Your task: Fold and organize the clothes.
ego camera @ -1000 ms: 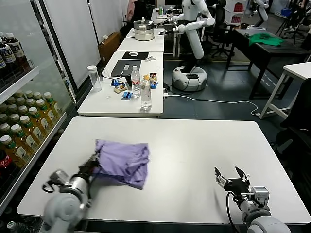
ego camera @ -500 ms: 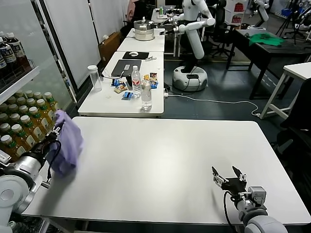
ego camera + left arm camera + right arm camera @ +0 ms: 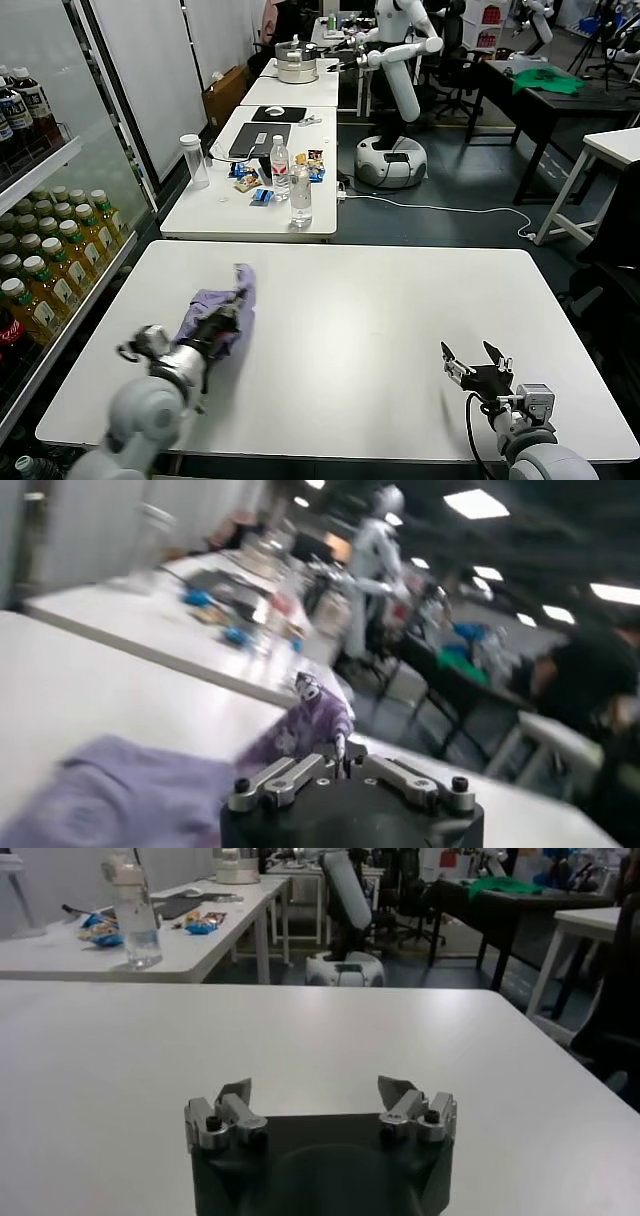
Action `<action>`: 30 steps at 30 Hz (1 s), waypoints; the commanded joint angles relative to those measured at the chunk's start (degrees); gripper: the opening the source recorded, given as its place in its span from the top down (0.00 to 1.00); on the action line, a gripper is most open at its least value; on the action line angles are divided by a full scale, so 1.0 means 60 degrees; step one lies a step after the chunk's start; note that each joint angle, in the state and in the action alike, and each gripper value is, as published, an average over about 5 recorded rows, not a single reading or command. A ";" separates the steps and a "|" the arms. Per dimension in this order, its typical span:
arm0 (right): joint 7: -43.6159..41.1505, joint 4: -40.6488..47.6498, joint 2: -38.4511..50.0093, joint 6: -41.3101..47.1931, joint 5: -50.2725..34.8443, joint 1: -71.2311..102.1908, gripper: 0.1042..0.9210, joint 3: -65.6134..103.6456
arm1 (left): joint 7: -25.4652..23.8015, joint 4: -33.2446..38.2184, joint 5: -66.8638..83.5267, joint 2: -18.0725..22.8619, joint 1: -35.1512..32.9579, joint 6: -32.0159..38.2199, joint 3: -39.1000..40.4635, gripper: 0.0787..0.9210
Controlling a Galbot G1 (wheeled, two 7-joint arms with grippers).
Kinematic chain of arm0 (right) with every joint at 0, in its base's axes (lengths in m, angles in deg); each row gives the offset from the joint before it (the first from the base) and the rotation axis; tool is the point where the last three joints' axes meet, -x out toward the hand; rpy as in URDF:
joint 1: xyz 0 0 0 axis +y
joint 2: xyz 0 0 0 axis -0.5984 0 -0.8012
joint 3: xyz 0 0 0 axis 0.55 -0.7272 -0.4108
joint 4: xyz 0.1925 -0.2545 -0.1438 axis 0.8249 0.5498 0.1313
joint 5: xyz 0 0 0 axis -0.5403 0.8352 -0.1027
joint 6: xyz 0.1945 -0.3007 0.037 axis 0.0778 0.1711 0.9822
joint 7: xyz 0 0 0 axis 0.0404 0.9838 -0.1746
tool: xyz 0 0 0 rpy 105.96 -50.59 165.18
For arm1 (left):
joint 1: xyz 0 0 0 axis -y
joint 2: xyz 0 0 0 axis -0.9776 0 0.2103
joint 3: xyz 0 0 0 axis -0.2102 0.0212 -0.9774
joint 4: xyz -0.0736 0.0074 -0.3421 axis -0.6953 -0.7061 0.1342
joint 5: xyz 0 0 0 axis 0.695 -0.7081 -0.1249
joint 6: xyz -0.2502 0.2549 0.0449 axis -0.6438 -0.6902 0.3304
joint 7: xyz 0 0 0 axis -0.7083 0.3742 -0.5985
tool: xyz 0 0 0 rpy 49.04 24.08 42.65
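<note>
on the left part of the broad white rectangular table (image 3: 400,300), the lavender-purple short-sleeved t-shirt of thin soft fabric (image 3: 225,305) is seen bunched into a loose heap, one corner drawn up into a peak. the left gripper (image 3: 222,322) is closed tightly on a fold of that t-shirt; in the left wrist view the left gripper (image 3: 339,768) has its fingers pressed together with purple cloth rising between them, and the t-shirt (image 3: 130,795) trails away over the table surface. small dark marks can be made out on the raised corner.

the step in hand is judged to be the spreading or repositioning of the garment before any fold is made: the t-shirt is crumpled, not flat, so no tidy fold can be said to be done yet.

toward the right near edge of the white table, well apart from the t-shirt, the right gripper (image 3: 478,372) is held low with its fingers spread wide and nothing between them; the right wrist view confirms the empty right gripper (image 3: 318,1108) above bare table.

for the next move, the pinched fabric would probably need to be drawn out and laid flat on the white table, and a second hold on an opposite edge by the right gripper would likely be called for, since thin soft cloth held at one point tends to hang and bunch.
</note>
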 commanded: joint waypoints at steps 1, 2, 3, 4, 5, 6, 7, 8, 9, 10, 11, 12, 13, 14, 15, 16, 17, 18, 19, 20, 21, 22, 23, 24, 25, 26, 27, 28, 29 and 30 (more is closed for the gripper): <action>0.0004 -0.0028 0.0112 0.0005 -0.0250 -0.0026 0.12 0.0215 | -0.0377 -0.0781 -0.3208 0.1291 0.1343 -0.0066 0.3445 0.96; 0.0006 -0.0026 0.0139 0.0013 -0.0285 -0.0056 0.12 0.0226 | -0.0362 -0.0761 -0.3111 0.1368 0.1392 -0.0049 0.3451 0.96; 0.0005 -0.0019 0.0161 0.0023 -0.0303 -0.0092 0.12 0.0223 | -0.0351 -0.0705 -0.2967 0.1429 0.1410 0.0002 0.3424 0.96; 0.0004 -0.0012 0.0179 0.0031 -0.0316 -0.0134 0.12 0.0210 | -0.0348 -0.0606 -0.2786 0.1470 0.1404 0.0103 0.3374 0.96; 0.0002 -0.0002 0.0197 0.0041 -0.0322 -0.0185 0.12 0.0182 | -0.0351 -0.0488 -0.2595 0.1490 0.1373 0.0227 0.3309 0.95; 0.0003 0.0007 0.0213 0.0054 -0.0322 -0.0248 0.12 0.0135 | -0.0359 -0.0301 -0.2390 0.1481 0.1313 0.0359 0.3233 0.93; 0.0006 0.0014 0.0226 0.0066 -0.0319 -0.0317 0.12 0.0076 | -0.0368 -0.0106 -0.2201 0.1453 0.1237 0.0484 0.3156 0.92; 0.0011 0.0018 0.0236 0.0078 -0.0314 -0.0386 0.12 0.0014 | -0.0374 0.0114 -0.2047 0.1408 0.1143 0.0601 0.3077 0.89; 0.0019 0.0018 0.0245 0.0095 -0.0303 -0.0482 0.12 -0.0091 | -0.0381 0.0356 -0.1895 0.1337 0.0989 0.0690 0.2969 0.86; 0.0028 0.0015 0.0251 0.0110 -0.0292 -0.0572 0.12 -0.0194 | -0.0384 0.0629 -0.1743 0.1267 0.0825 0.0757 0.2847 0.83; 0.0041 0.0016 0.0251 0.0129 -0.0269 -0.0688 0.12 -0.0341 | -0.0373 0.0874 -0.1620 0.1199 0.0635 0.0803 0.2715 0.80; 0.0059 0.0027 0.0248 0.0147 -0.0236 -0.0825 0.12 -0.0523 | -0.0344 0.1173 -0.1485 0.1123 0.0390 0.0835 0.2544 0.75; 0.0083 0.0049 0.0240 0.0163 -0.0201 -0.0978 0.12 -0.0733 | -0.0318 0.1484 -0.1376 0.1048 0.0107 0.0849 0.2345 0.72; 0.0125 0.0099 0.0215 0.0173 -0.0154 -0.1169 0.12 -0.1019 | -0.0289 0.1755 -0.1313 0.0992 -0.0124 0.0850 0.2179 0.69; 0.0181 0.0178 0.0172 0.0180 -0.0087 -0.1388 0.12 -0.1395 | -0.0237 0.2008 -0.1311 0.0936 -0.0390 0.0865 0.1962 0.65; 0.0238 0.0258 0.0124 0.0179 -0.0023 -0.1581 0.12 -0.1727 | -0.0176 0.2218 -0.1352 0.0890 -0.0646 0.0894 0.1742 0.62; 0.0321 0.0390 0.0026 0.0167 0.0072 -0.1835 0.12 -0.2167 | -0.0101 0.2337 -0.1467 0.0861 -0.0892 0.0960 0.1475 0.59; 0.0420 0.0549 -0.0107 0.0151 0.0180 -0.2109 0.12 -0.2661 | -0.0013 0.2377 -0.1621 0.0839 -0.1106 0.1048 0.1164 0.55; 0.0512 0.0730 -0.0263 0.0133 0.0300 -0.2345 0.12 -0.3096 | 0.0079 0.2377 -0.1835 0.0808 -0.1324 0.1160 0.0809 0.52; 0.0606 0.0928 -0.0449 0.0112 0.0424 -0.2573 0.12 -0.3500 | 0.0157 0.2285 -0.2067 0.0764 -0.1505 0.1295 0.0471 0.49; 0.0706 0.1175 -0.0669 0.0086 0.0562 -0.2809 0.12 -0.3947 | 0.0230 0.2164 -0.2283 0.0709 -0.1662 0.1437 0.0081 0.45; 0.0789 0.1442 -0.0890 0.0061 0.0707 -0.2979 0.12 -0.4318 | 0.0285 0.2031 -0.2435 0.0640 -0.1797 0.1540 -0.0264 0.42; 0.0863 0.1715 -0.1104 0.0031 0.0845 -0.3112 0.12 -0.4619 | 0.0332 0.1910 -0.2534 0.0560 -0.1937 0.1621 -0.0601 0.38; 0.0935 0.1994 -0.1310 -0.0008 0.0980 -0.3231 0.12 -0.4916 | 0.0373 0.1798 -0.2563 0.0484 -0.2080 0.1689 -0.0918 0.34; 0.1012 0.2287 -0.1534 -0.0061 0.1105 -0.3341 0.12 -0.5213 | 0.0410 0.1732 -0.2539 0.0417 -0.2225 0.1728 -0.1215 0.31; 0.1091 0.2551 -0.1749 -0.0111 0.1212 -0.3434 0.12 -0.5470 | 0.0435 0.1679 -0.2508 0.0359 -0.2366 0.1752 -0.1459 0.28; 0.1174 0.2782 -0.1949 -0.0161 0.1281 -0.3506 0.12 -0.5680 | 0.0449 0.1633 -0.2492 0.0313 -0.2481 0.1783 -0.1673 0.24; 0.1271 0.3039 -0.2179 -0.0212 0.1355 -0.3588 0.12 -0.5901 | 0.0461 0.1585 -0.2490 0.0282 -0.2570 0.1822 -0.1834 0.21; 0.1370 0.3276 -0.2400 -0.0264 0.1420 -0.3659 0.12 -0.6069 | 0.0475 0.1542 -0.2489 0.0262 -0.2639 0.1853 -0.1962 0.18; 0.1470 0.3505 -0.2584 -0.0315 0.1488 -0.3726 0.12 -0.6185 | 0.0485 0.1502 -0.2492 0.0253 -0.2685 0.1876 -0.2059 0.16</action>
